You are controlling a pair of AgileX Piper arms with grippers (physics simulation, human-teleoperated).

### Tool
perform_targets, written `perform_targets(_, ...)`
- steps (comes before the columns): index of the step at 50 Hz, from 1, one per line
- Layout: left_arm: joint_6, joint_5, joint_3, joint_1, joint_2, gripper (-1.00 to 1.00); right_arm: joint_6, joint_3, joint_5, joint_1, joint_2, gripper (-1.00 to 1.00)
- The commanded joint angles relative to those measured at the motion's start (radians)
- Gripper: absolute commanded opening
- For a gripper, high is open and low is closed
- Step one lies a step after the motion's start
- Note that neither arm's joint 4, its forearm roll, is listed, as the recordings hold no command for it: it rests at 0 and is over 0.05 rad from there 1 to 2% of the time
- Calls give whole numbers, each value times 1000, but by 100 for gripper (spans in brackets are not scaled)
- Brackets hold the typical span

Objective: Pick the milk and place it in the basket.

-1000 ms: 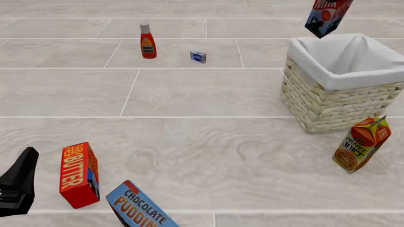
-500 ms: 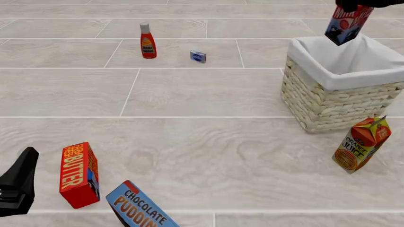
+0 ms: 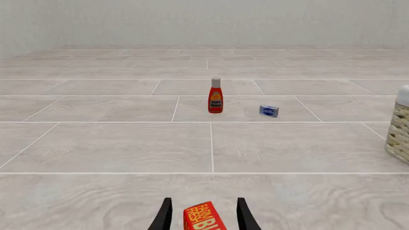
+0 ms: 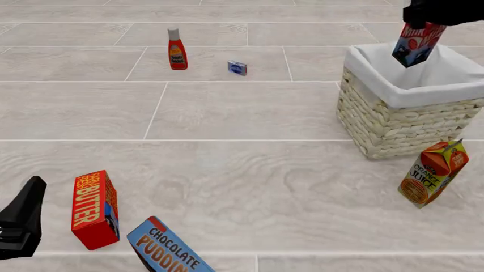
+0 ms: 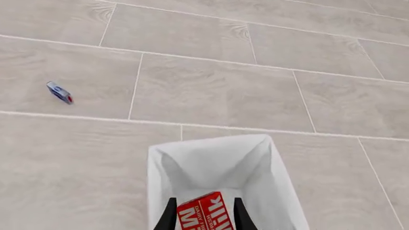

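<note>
The milk (image 4: 416,44), a small carton with a red top and dark blue lower part, hangs tilted over the cream wicker basket (image 4: 408,122) at the right. My right gripper (image 4: 428,21) is shut on the carton's top. In the right wrist view the red milk top (image 5: 202,216) sits between the fingers, directly above the white cloth lining (image 5: 217,167) of the basket. My left gripper (image 4: 22,218) stays low at the front left. In the left wrist view its fingers (image 3: 164,216) stand apart with nothing gripped; the red butter box (image 3: 203,218) lies beyond them.
An orange juice carton (image 4: 432,173) stands in front of the basket. A red butter box (image 4: 95,209) and a chocolate pudding box (image 4: 166,249) lie at the front left. A red sauce bottle (image 4: 177,50) and a small blue packet (image 4: 237,68) are further back.
My right gripper has carried the milk to the right and down, from beyond the basket's far edge to over its opening. The left arm has not moved.
</note>
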Motion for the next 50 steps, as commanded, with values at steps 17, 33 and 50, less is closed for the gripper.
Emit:
perform_targets(17,0,0,0,0,0,100,47,-79,-22,-45,145,-100)
perform_targets(33,0,0,0,0,0,100,46,-110,-25,-51,211,-100)
perform_targets(50,0,0,0,0,0,100,51,-105,-47,-59,266,-100)
